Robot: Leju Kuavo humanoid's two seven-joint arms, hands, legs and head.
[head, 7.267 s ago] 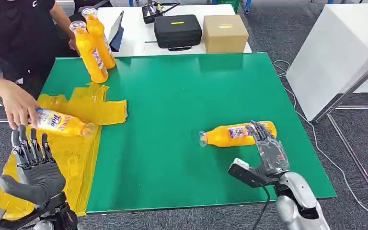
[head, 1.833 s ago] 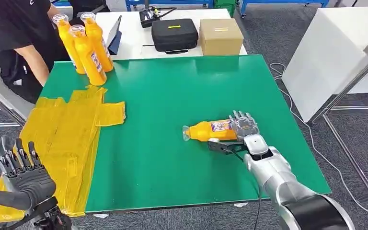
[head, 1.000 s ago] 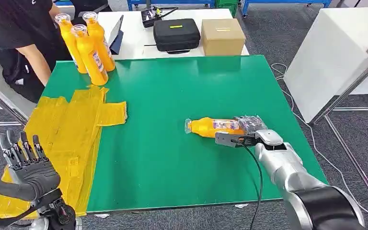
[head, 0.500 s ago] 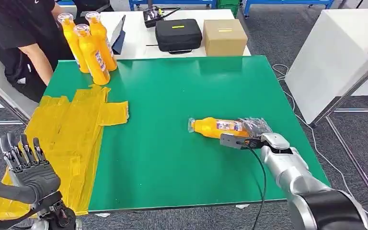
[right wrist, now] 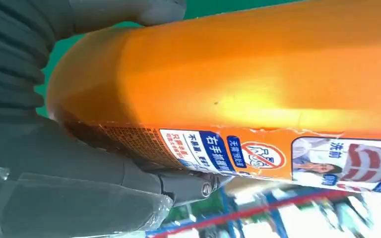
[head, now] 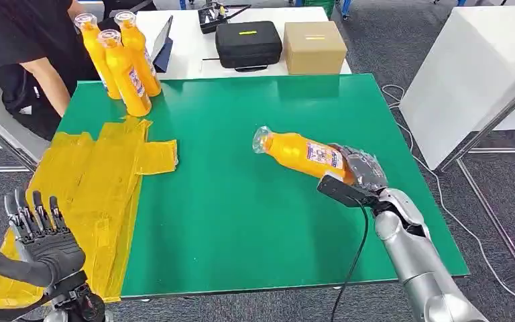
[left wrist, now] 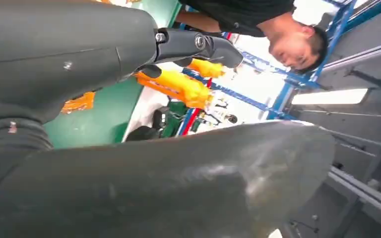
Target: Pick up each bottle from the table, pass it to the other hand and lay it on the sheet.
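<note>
At the near left corner of the green counter (head: 241, 221), left hand (head: 37, 245) hovers just off the edge by the yellow sheet (head: 94, 194), fingers (head: 32, 208) apart and upright, holding nothing. Three spare bottles (head: 124, 67) stand at the far left, a person (head: 20, 54) beside them. Mid-right, the bottle (head: 298, 153) is off the counter, tilted, cap end up toward the left, base in the right hand (head: 361, 171). Right wrist view: thumb and fingers (right wrist: 144, 10) wrapped round the bottle's base end, label facing the camera. Risk: grip is at one end only, so the long free end could lever down and slip during the handover; hands are well apart, so a long carry. A wrist cable (head: 352, 261) hangs under the right arm and could snag.
</note>
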